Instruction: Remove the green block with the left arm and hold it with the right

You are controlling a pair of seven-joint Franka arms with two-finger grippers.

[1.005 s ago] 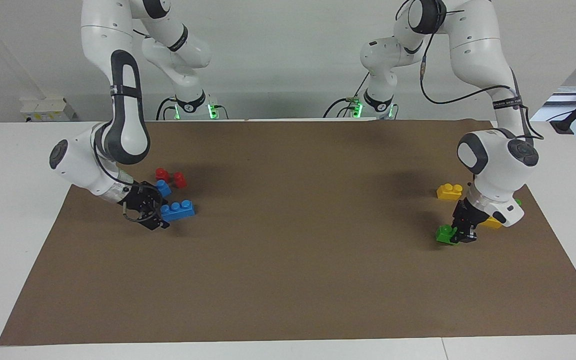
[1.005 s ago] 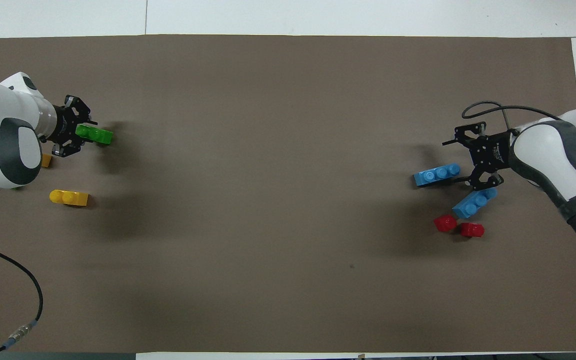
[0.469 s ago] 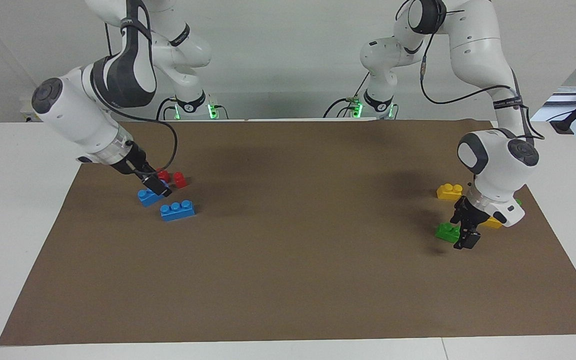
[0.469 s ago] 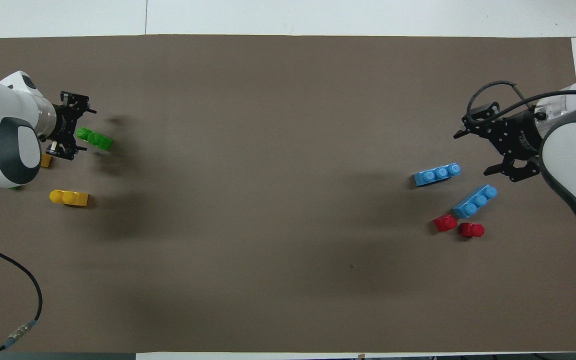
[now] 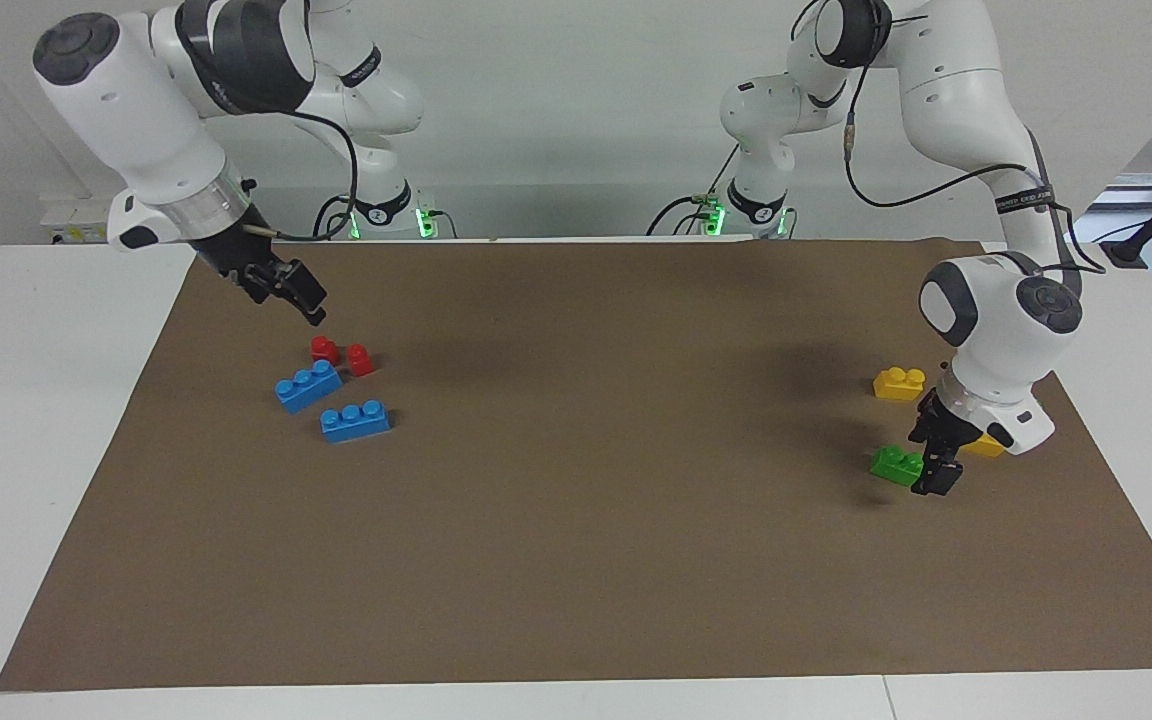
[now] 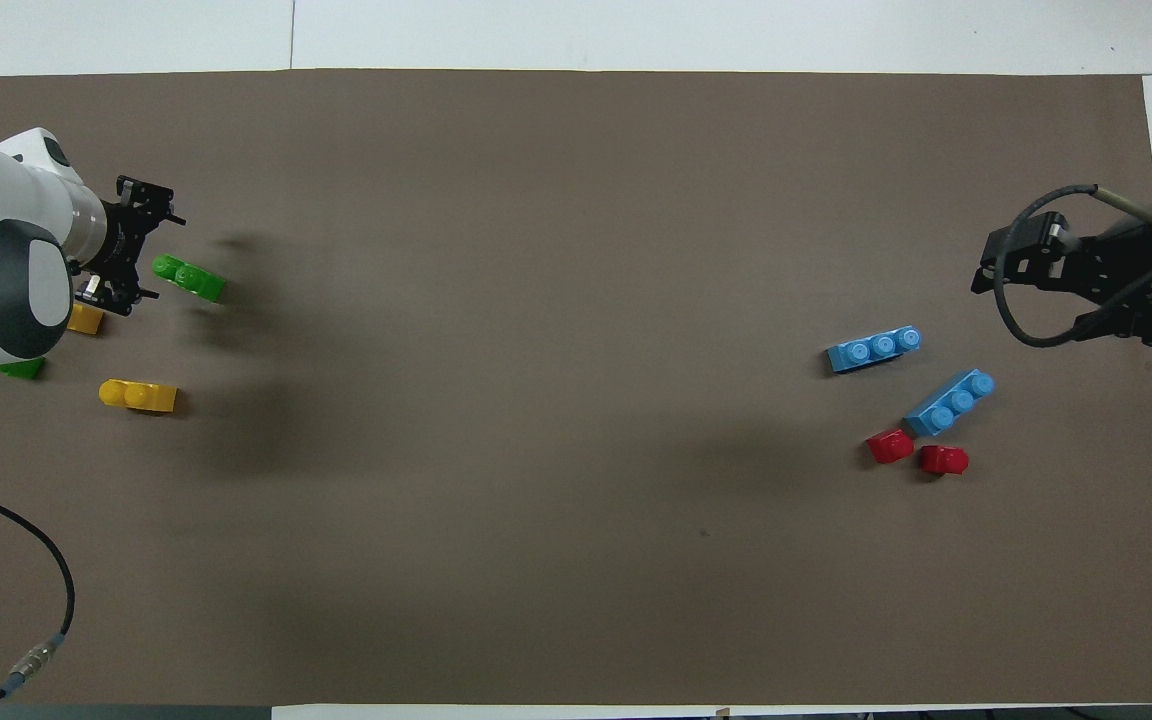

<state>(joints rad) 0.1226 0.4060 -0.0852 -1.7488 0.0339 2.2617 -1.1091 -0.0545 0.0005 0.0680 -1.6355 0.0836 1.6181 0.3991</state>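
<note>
A green block [image 5: 896,465] with two studs lies on the brown mat [image 5: 586,560] toward the left arm's end; it also shows in the overhead view [image 6: 189,278]. My left gripper [image 5: 928,455] is open, low over the mat right beside the block, which lies free just off its fingertips; the overhead view [image 6: 156,250] shows the same. A second green block [image 6: 21,368] peeks out from under the left arm. My right gripper [image 5: 291,295] is open and empty, raised over the mat near the red bricks; it also shows in the overhead view [image 6: 1021,295].
Two yellow bricks [image 5: 899,382] [image 5: 986,447] lie close to the left gripper. Two blue three-stud bricks [image 5: 308,386] [image 5: 356,420] and two red bricks [image 5: 324,349] [image 5: 360,360] lie toward the right arm's end. A black cable [image 6: 36,560] hangs in the air from the left arm.
My left gripper opened, let go of the green block and drew back a little. My right gripper rose from beside the blue bricks and pulled away toward its base.
</note>
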